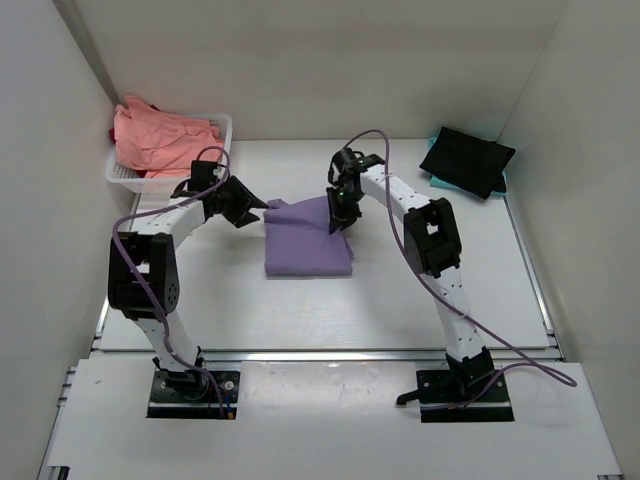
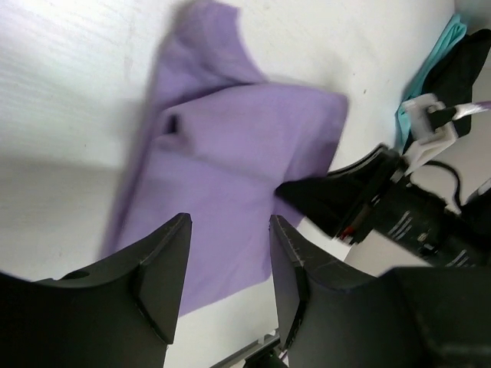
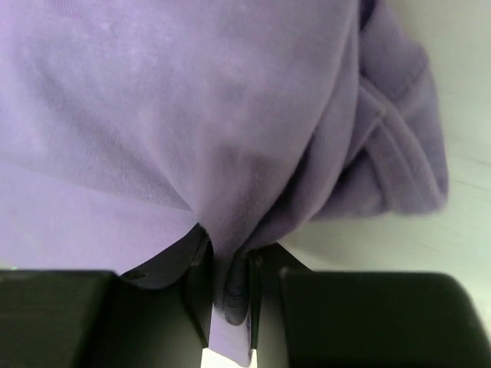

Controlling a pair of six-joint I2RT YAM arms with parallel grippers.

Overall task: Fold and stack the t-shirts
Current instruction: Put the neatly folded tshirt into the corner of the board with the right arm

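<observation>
The left end effector [image 1: 250, 208] hovers spread at the 10 o'clock corner of the soft lavender-purple cloth t-shirt [image 1: 305, 245], which lies mid-desk [image 1: 330, 310]. The right end effector [image 1: 340, 215] pinches its 2 o'clock corner. Best to carry that corner across low, keeping the edges aligned.

In the right wrist view the lavender shirt [image 3: 192, 115] ran off the top and left edges, and the fold pinched between the right jaws hid their tips. From the left wrist camera its left border was smeared with blur. The teal shirt [image 1: 436, 180] showed only as a thin rim under the black shirt [image 1: 467, 160]. How many salmon shirts [image 1: 160, 140] lay heaped in the basket [image 1: 224, 130] could not be told.
</observation>
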